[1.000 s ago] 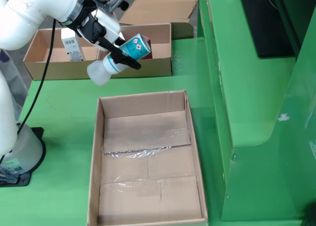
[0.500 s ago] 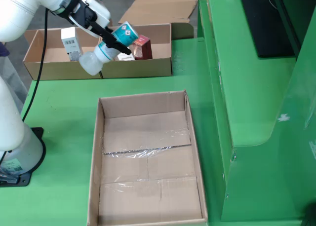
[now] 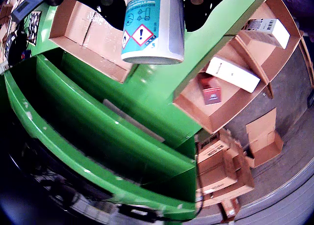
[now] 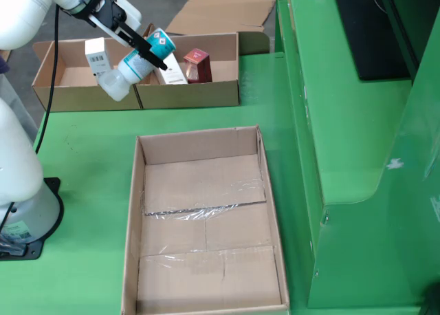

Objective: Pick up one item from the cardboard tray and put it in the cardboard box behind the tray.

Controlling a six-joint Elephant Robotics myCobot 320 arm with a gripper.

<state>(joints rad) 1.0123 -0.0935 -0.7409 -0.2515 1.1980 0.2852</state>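
Note:
My gripper is shut on a white bottle with a teal label, held tilted in the air with its cap down and to the left. In the fixed view the bottle hangs over the divider of the two-part cardboard box behind the tray. The wrist view shows the bottle between the black fingers. The left part of the box holds a white carton. Its right part holds a red carton and a white carton. The cardboard tray in front has only tape on its floor.
The green table carries both containers. A raised green shelf runs along the right side. My arm's base stands at the left edge. Flattened cardboard lies behind the box. The wrist view shows the box and tray.
The arm has carried the bottle left and farther back, from over the box's right part to over its divider. The grip has not changed.

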